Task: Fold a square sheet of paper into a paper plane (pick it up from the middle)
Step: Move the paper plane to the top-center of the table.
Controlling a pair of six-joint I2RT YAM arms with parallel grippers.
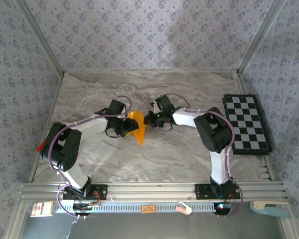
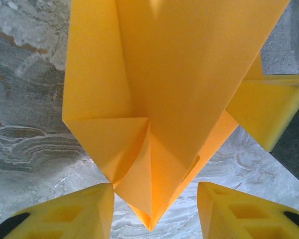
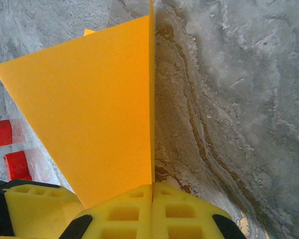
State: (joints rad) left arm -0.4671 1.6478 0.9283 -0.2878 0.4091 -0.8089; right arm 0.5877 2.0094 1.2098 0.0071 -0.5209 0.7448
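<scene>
Paper plane over marbled table, patterned walls around; right claw pinching it, left claw released.

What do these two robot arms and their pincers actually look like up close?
The left arm and right arm have white tubular links between chunky black joints, with thin purple cables looping alongside. On the left gripper and right gripper, the fingers are bright yellow plastic blocks with moulded pockets and black trim.
</scene>
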